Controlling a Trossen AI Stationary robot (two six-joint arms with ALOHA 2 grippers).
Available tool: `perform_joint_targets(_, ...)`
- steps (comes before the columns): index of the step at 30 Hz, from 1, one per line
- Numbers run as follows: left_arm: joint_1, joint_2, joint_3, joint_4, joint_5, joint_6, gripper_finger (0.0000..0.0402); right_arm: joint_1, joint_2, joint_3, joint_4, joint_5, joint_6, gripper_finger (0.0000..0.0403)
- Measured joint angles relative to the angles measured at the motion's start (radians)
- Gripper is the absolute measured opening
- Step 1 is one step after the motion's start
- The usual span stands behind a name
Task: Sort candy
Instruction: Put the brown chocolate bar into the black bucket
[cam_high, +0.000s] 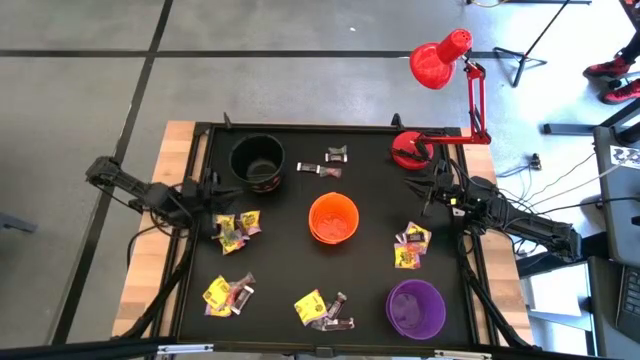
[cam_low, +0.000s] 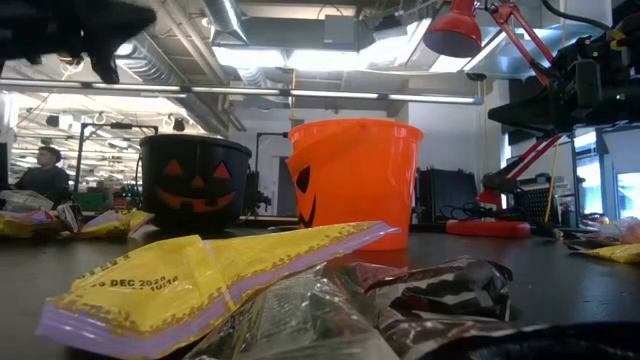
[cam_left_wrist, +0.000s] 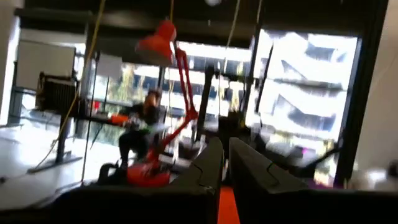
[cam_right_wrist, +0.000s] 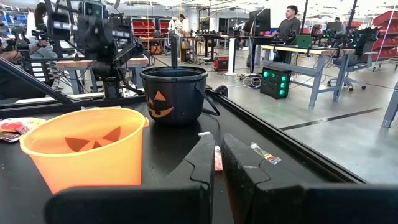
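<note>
**Both arms waited at the tray's sides, candy in six heaps**

The black tray (cam_high: 300, 200) had a raised rim, and beyond it a strip of wooden table (cam_high: 150, 240) showed on the left. The left gripper (cam_high: 203, 193) hung over the tray's left edge, its fingers nearly together with only a thin slit between them. The right gripper (cam_high: 432, 192) stood over the right edge, its fingers just as narrow, holding nothing.

Three cups stood well apart: the black cup (cam_high: 257, 160) at the far left, the orange cup (cam_high: 333, 218) in the middle, the purple cup (cam_high: 415, 307) at the near right. Bare tray lay between them.

The candy (cam_high: 236, 228) lay in six small heaps: one beside the left gripper, one at the near left, one at the near middle, one below the right gripper, and two silvery pieces at the far middle. One red lamp (cam_high: 440, 60) was fixed at the far right corner.
</note>
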Motion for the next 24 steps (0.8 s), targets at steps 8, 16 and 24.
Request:
perform_joint_targets(8,0.0,0.0,0.0,0.228,0.327,0.237,0.0022,0.0,0.0,0.0,0.0,0.0,0.0,0.0028)
perform_joint_targets(16,0.001,0.01,0.036,0.32,0.576,0.434,0.0022,0.0,0.0,0.0,0.0,0.0,0.0,0.0028)
perform_joint_targets(24,0.043,0.208,0.171,0.307,0.482,0.431,0.0022,0.0,0.0,0.0,0.0,0.0,0.0,0.0028)
